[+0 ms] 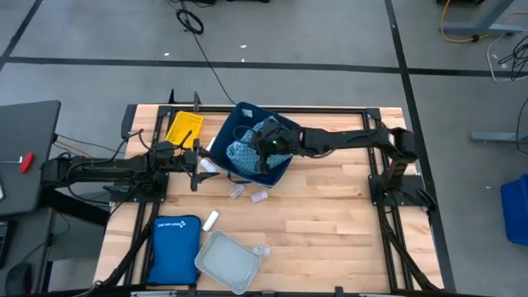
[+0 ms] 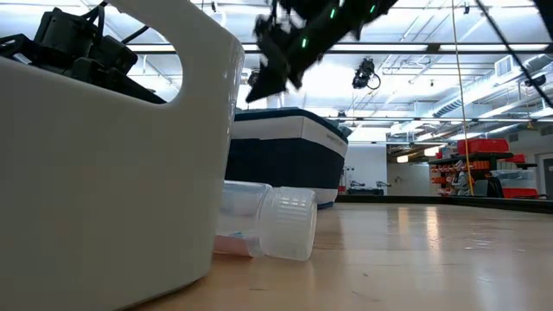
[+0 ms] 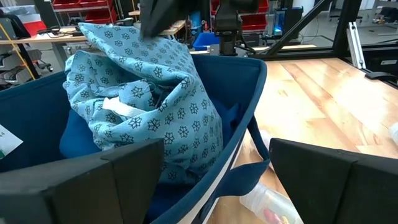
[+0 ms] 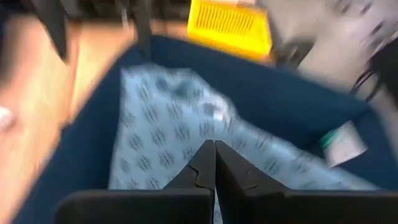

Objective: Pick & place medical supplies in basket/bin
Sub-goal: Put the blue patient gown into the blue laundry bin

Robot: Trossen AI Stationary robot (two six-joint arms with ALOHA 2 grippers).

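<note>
The left claw (image 1: 198,169) waits wide open beside the navy bin (image 1: 241,115), near a vial (image 1: 209,166) on the surface. The teal patterned cloth (image 3: 149,93) lies inside this bin. Above it hangs the right claw (image 4: 214,163), closed and holding nothing.
</note>
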